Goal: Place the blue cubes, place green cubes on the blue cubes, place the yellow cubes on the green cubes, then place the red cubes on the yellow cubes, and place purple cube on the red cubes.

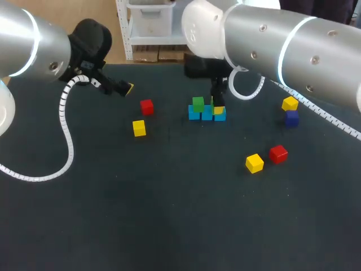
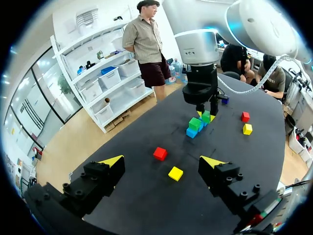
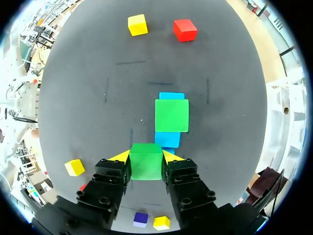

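The right fingers [image 3: 115,171] clamp a green cube [image 3: 145,161] over one end of the blue cubes [image 3: 168,138] mid-desk [image 1: 169,197], beside a second green cube [image 3: 171,115], while the left fingers [image 2: 105,174] gape, empty.

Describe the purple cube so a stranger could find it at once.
Start from the row of blue cubes at the middle of the table and look toward its right side. Two cubes sit close together: the purple cube is the dark one, nearer the camera than the yellow cube beside it.
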You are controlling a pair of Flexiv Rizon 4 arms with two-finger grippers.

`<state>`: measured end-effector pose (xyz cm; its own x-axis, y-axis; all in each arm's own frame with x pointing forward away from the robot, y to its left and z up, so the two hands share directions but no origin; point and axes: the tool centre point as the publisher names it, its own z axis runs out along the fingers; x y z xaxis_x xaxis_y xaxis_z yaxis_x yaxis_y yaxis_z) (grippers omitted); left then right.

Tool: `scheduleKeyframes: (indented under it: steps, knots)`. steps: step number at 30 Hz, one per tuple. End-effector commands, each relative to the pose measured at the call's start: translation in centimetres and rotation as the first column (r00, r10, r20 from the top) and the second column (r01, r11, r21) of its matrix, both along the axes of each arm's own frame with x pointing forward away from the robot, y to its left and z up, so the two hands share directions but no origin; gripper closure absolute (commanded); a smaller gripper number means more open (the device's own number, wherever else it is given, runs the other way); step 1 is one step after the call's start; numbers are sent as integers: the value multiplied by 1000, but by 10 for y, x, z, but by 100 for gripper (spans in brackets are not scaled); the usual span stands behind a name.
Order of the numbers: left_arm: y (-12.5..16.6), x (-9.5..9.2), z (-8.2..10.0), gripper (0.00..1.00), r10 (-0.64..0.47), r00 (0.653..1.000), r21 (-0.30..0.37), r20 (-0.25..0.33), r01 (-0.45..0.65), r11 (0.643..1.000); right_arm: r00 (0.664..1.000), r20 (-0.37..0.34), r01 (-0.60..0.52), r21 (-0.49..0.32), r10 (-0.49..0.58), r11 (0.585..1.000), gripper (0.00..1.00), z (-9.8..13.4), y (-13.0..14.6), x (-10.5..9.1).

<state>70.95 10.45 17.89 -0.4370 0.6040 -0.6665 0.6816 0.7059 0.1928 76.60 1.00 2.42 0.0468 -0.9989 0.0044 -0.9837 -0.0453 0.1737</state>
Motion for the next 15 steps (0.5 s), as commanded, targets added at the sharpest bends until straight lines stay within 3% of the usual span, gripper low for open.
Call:
scheduleKeyframes:
  steps: [1, 15]
  knots:
    - [0, 1, -1, 0, -2, 1000, -1, 0, 2, 1000, 1000, -7, 2, 0, -2, 1000, 100, -2, 0, 5]
    - [0, 1, -1, 0, -2, 1000, -1, 0, 2, 1000, 1000, -5, 0, 3, 0, 1000, 100, -4, 2, 8]
